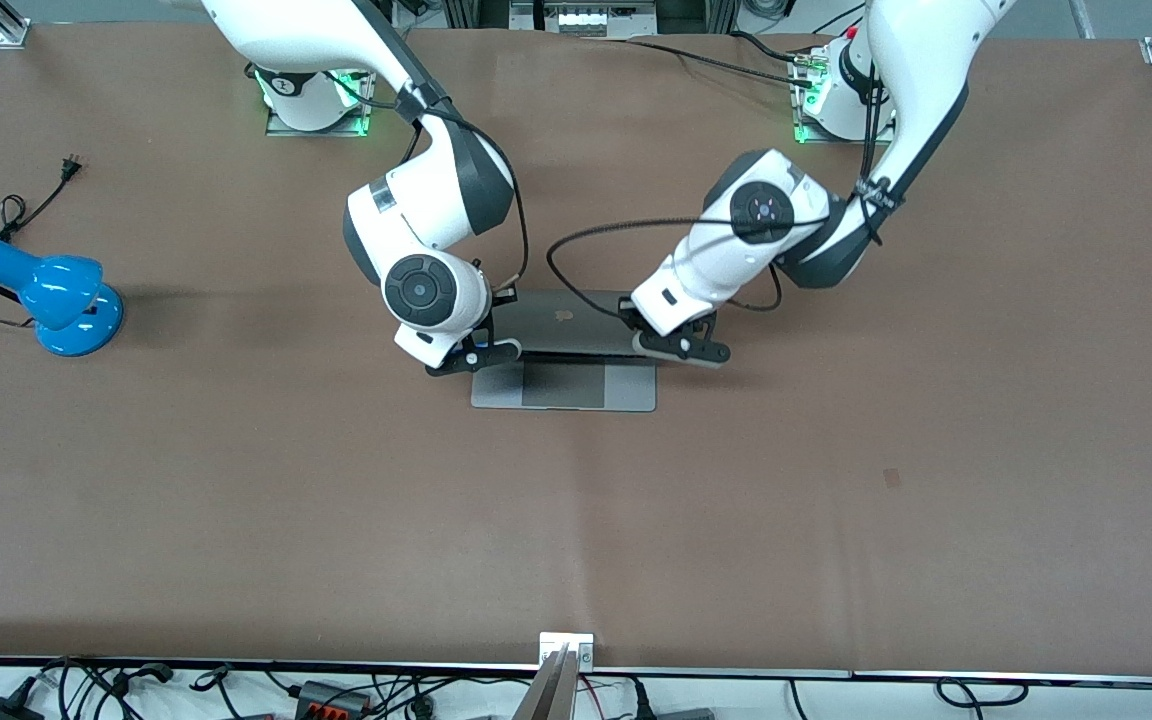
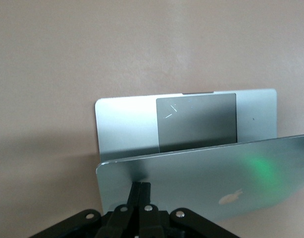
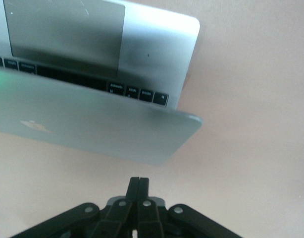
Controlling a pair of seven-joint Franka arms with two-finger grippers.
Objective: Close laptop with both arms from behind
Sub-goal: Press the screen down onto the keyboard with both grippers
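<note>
Brown table (image 1: 236, 480) carries your laptop (image 1: 564, 350) mid-way, lid half lowered. Both arms bend down over it — left pincer (image 1: 684, 347) and right pincer (image 1: 473, 357), fingers pressed together, empty, seemingly touching the lid's corners.

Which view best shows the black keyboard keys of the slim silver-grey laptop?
The right wrist view: a row of black keys shows under the tilted lid. In the left wrist view the lid hides them, leaving the trackpad. The front view shows none.
</note>
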